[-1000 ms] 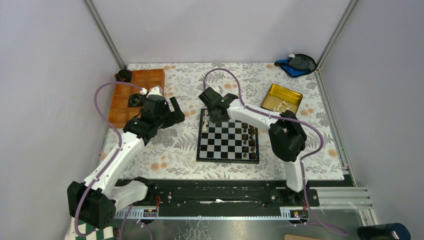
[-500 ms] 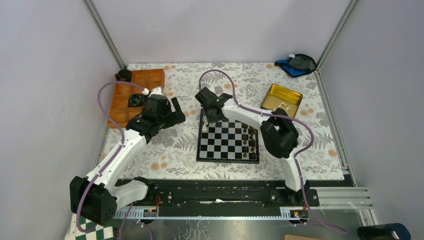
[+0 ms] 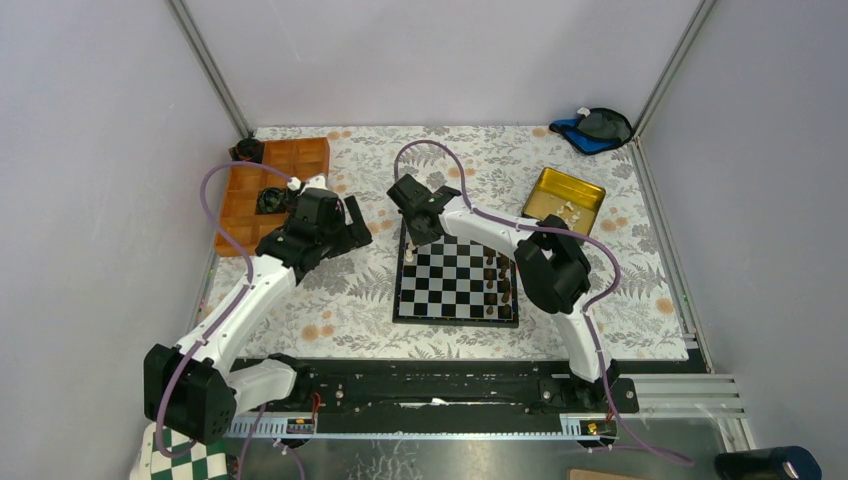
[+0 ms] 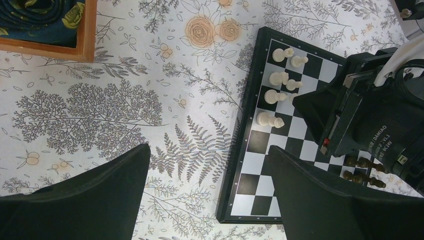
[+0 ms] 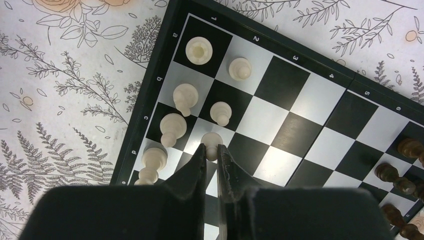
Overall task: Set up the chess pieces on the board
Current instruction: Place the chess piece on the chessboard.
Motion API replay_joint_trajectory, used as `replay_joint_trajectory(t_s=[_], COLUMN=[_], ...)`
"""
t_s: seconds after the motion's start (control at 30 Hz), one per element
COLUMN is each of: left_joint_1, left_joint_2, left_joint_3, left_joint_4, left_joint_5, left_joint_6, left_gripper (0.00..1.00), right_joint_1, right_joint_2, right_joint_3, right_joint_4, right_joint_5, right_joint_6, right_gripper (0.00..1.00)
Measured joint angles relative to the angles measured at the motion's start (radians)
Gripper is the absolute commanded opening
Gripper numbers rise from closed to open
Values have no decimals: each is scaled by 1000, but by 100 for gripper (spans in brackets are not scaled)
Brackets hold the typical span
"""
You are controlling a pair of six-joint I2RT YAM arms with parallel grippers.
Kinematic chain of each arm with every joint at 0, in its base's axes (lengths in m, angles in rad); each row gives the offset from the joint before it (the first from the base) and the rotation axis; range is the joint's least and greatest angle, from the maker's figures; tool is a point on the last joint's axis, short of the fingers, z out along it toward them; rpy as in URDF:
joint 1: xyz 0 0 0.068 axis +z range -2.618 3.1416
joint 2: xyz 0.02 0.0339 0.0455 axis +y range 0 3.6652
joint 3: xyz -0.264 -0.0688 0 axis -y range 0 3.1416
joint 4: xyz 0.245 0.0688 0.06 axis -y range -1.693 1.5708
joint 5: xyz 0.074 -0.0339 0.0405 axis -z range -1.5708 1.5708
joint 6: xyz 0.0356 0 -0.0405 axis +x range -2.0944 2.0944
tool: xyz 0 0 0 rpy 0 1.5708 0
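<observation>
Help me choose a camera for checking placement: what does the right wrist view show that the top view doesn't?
Only the right wrist: the right gripper pinching a cream pawn, plus the rim's letters and numbers. Only the top: the left gripper, the orange tray and the gold tin. Both: the board, cream pieces at one edge, dark pieces at the other.

The left arm (image 3: 245, 300) and the right arm (image 3: 490, 228) are both white tubes joined by chunky black motor housings (image 3: 555, 270). A purple cable (image 3: 215, 190) runs from behind each tool. The left tool (image 4: 207, 147) has broad matte-black fingers (image 4: 100, 195); the right tool (image 5: 212, 147) has narrower black ones. Just behind the right tool, a housing bears white "DAMIAO" lettering (image 4: 377, 137) and a small red mark (image 4: 326, 141).
</observation>
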Motion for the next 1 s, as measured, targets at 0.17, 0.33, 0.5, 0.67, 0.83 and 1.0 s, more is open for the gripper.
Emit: replay_joint_trajectory(t_s=[0.17,0.33,0.5,0.67,0.83,1.0], left_joint_1=[0,0,0,0,0,0], left_joint_2=[9,18,21,29,37,46], left_joint_3=[0,0,0,1,2,5], left_joint_4=[1,1,1,2,2,2], left_joint_5=[0,0,0,0,0,0], left_joint_6=[0,1,2,8,11,18], left_gripper=[95,95,95,95,95,96], right_joint_1=[0,0,0,0,0,0], right_joint_2=[11,18,25,31,31,31], right_joint_3=[9,9,11,11,11,11], right_joint_4=[0,0,0,-4,-4,-4], right_joint_5=[-16,-18,-18,-18,-18,-18], right_joint_6=[0,0,0,0,0,0], right_gripper=[0,0,0,0,1,1])
